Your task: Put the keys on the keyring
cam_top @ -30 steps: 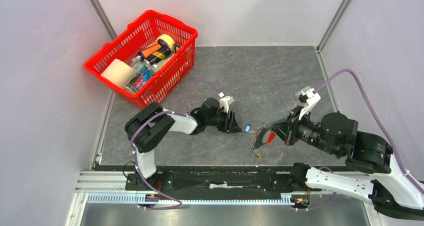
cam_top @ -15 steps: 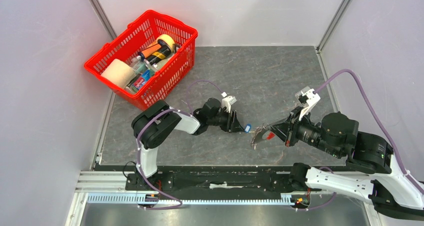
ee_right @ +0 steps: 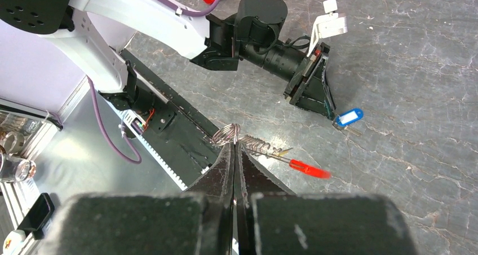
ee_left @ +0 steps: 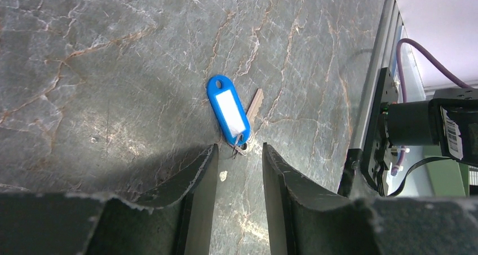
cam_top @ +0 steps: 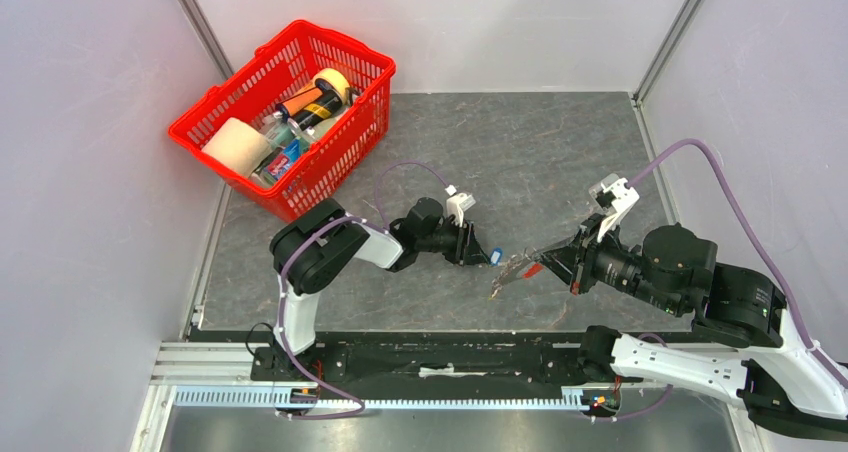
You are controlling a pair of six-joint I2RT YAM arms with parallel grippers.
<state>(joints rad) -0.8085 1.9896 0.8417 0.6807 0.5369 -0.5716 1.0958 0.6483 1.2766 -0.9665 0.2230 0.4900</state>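
While the key [ee_left: 228, 111], a blue tag with a short silvery blade beside it, lies flat on the bench [cam_top: 560, 152], the left jaws stand apart low over it. The key's small ring end sits just at the mouth of their gap, and nothing is clamped. High above the key, the right jaws are pressed together on the keyring [ee_right: 228, 133], gripping its wire loop. Small metal pieces and a blurred red piece trail from the loop toward the key. Key and keyring are far apart. Well beyond the key, to its far left, stands a filled red basket [cam_top: 340, 142].
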